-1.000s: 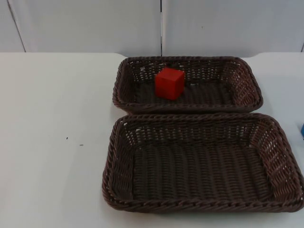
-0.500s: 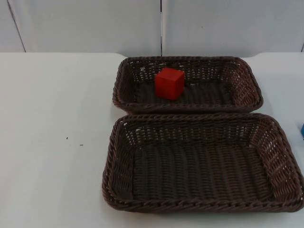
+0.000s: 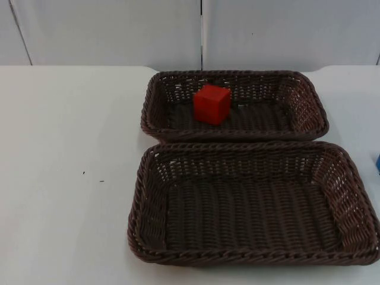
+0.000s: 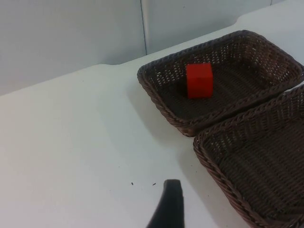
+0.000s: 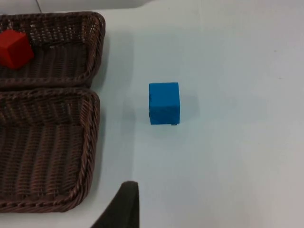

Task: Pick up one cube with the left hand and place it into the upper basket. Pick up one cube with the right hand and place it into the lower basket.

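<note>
White tabletop (image 3: pixel 65 178), no readable writing anywhere. Left end effector (image 4: pixel 167 209): one black fingertip over bare tabletop, opening can't tell. Red cube (image 3: pixel 212 104) sits in woven brown upper basket (image 3: pixel 155 113), unchanged from earlier. Lower basket (image 3: pixel 138 219) touches it. Blue cube (image 5: pixel 164 103) on tabletop beside baskets. Right end effector (image 5: pixel 121 206): opening can't tell.

no readable text, label, brand, number or sign on any surface
</note>
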